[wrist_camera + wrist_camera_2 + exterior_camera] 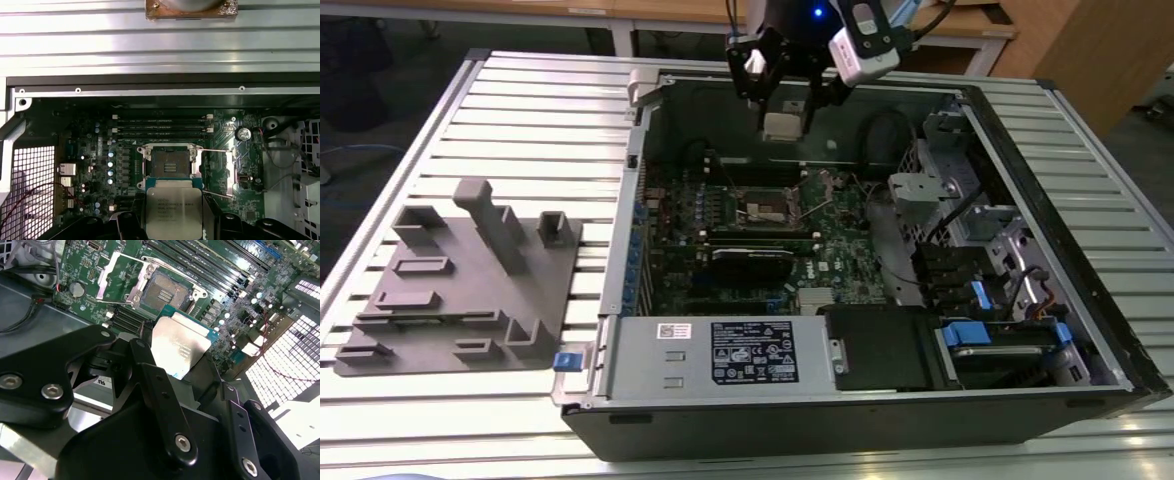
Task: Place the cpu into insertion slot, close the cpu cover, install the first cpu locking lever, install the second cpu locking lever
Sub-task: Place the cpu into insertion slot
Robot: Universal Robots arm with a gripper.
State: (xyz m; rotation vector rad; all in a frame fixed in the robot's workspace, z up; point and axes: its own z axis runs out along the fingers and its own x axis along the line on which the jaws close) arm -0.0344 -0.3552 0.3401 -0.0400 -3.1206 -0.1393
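Gripper [783, 112] clamped on the cpu [783, 128] by its edges, level above the motherboard [834, 255] near the insertion slot [767, 207]; cpu cover [118, 276] swung open, leaving the socket clear to receive it.

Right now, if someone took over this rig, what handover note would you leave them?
Gripper: shut on the cpu, held in the air above the green board.
Insertion slot: bare, with nothing seated in it.
Cpu cover: swung open beside the slot.
Done: cpu is in the grip.
Left: cpu not yet seated, cover not closed, locking levers not installed.
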